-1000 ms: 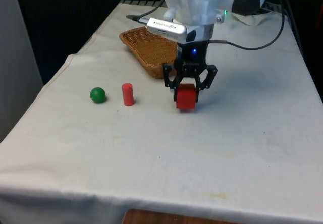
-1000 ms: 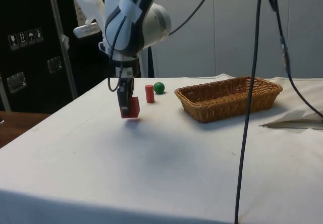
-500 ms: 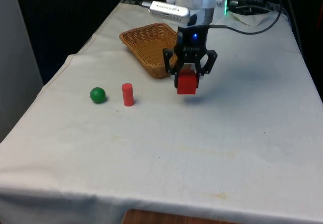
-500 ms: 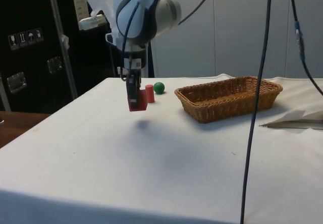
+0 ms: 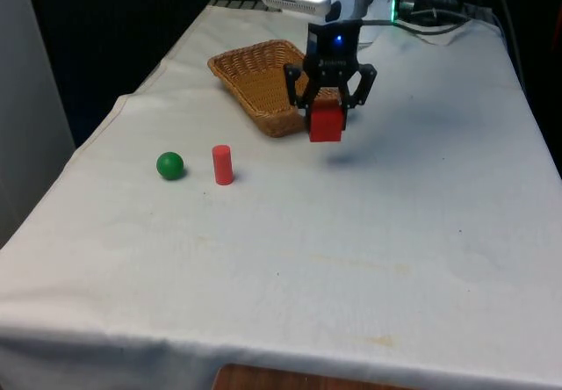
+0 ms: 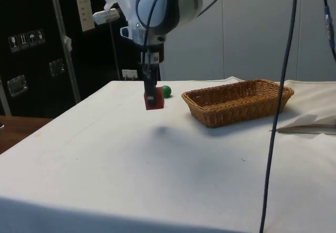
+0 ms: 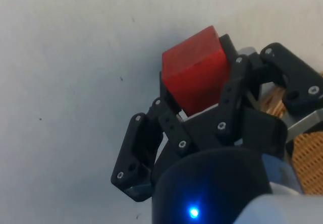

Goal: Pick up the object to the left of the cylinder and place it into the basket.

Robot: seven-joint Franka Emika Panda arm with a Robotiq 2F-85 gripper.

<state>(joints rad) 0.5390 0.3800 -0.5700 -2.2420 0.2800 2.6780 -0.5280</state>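
A red cube (image 5: 326, 123) is clamped in the black gripper (image 5: 327, 118) and held clear above the tabletop (image 5: 369, 249), just beside the wicker basket (image 5: 255, 78). A red cylinder (image 5: 222, 164) and green ball (image 5: 170, 165) are left on the cloth, close together. If the cube is let go short of the rim, it could be dropped outside the basket.

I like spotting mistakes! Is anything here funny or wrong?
The claw holds a red wooden cube in the air near the woven wicker basket. But the thing left of the small red cylinder, in the front view, is the green ball, which sits untouched on the cloth.
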